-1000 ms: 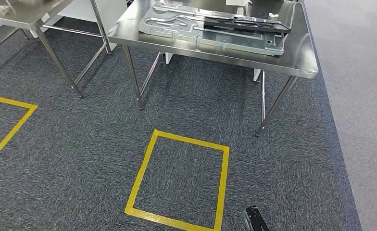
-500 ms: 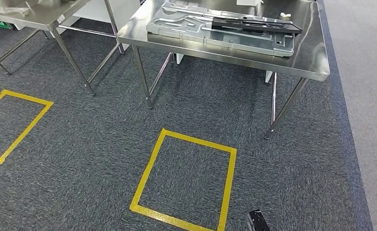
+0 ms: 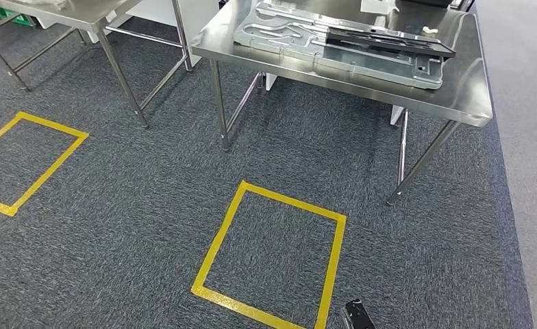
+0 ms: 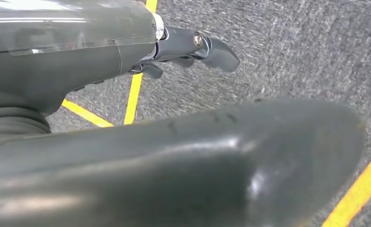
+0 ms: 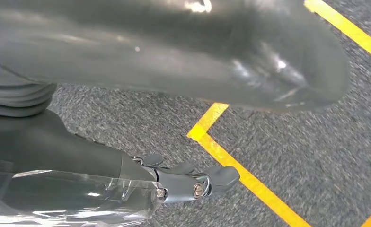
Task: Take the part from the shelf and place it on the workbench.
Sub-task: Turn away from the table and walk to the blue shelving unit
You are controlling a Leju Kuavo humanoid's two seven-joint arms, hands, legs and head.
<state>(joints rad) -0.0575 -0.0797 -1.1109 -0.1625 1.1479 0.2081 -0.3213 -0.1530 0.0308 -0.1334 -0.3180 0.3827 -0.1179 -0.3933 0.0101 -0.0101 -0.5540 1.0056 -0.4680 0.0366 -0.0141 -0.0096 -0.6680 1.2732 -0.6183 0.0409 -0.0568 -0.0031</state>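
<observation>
A steel workbench (image 3: 457, 96) stands ahead in the head view. On it lies a large grey pressed-metal panel (image 3: 300, 38) with a flat black part (image 3: 389, 42) on top. My left hand (image 4: 79, 61) hangs over the carpet, its dark fingers (image 4: 193, 47) stretched out and holding nothing. My right hand (image 5: 103, 170) also hangs above the carpet, its fingers (image 5: 198, 182) loosely extended and holding nothing.
A second steel table (image 3: 81, 14) stands at the far left. Yellow tape marks one square (image 3: 217, 240) on the dark carpet before the workbench and another (image 3: 61, 161) to the left. A paler floor strip (image 3: 526, 103) runs along the right.
The whole picture has shifted slightly to the right, so the camera has moved. The workbench and the parts on it lie as before.
</observation>
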